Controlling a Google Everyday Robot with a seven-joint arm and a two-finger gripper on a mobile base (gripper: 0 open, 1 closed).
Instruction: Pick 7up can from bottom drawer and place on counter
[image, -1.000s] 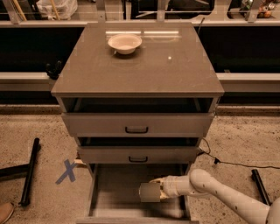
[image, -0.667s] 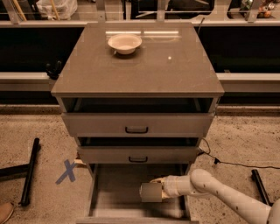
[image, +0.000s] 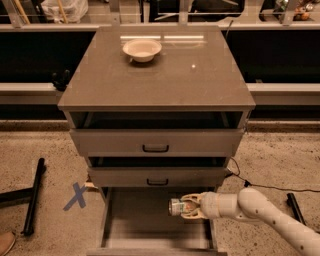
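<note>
The 7up can (image: 176, 207) lies on its side, silver end to the left, inside the open bottom drawer (image: 135, 222) near its right side. My gripper (image: 188, 207) reaches in from the right and is shut on the can, holding it a little above the drawer's flat grey floor. The white arm (image: 260, 212) runs off to the lower right. The counter (image: 160, 80) is the glossy grey-brown top of the cabinet, above the drawers.
A white bowl (image: 142, 49) sits at the back of the counter. The two upper drawers (image: 155, 143) with black handles stand slightly open above my gripper. A black bar (image: 33, 202) and a blue tape cross (image: 76, 195) lie on the floor at left; a cable (image: 265, 187) lies at right.
My gripper has risen slightly with the can and shifted a little to the right inside the bottom drawer.
</note>
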